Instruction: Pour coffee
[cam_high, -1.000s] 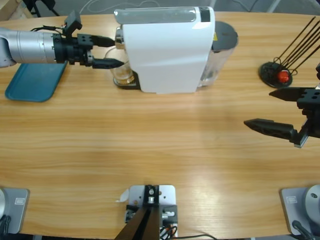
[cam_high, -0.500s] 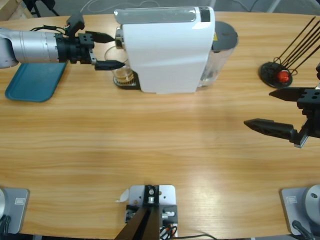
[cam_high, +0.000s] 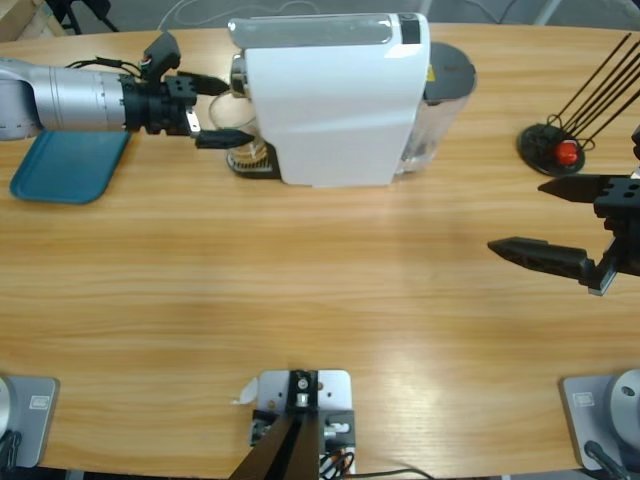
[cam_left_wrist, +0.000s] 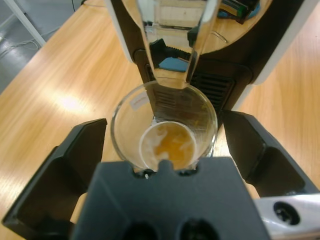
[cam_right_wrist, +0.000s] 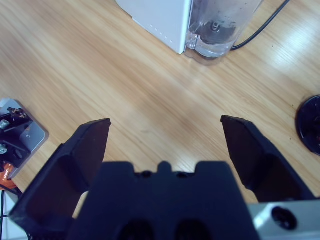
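Left gripper (cam_high: 232, 112): you have advanced it since a second ago; jaws wide apart now flank the glass tumbler (cam_left_wrist: 164, 131), gripping nothing. Coffee (cam_left_wrist: 171, 145): shallow layer in the tumbler, under the white machine (cam_high: 335, 100) spout near the table's far edge. Judged ready to close. Right gripper (cam_high: 540, 222): unmoved, jaws spread, empty, near the table's right edge.

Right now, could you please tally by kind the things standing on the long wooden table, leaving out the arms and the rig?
White coffee machine with clear water tank: 1
Clear glass tumbler holding amber-brown coffee: 1
Flat teal tray: 1
Black round stand with thin black rods and a red piece: 1
Total: 4
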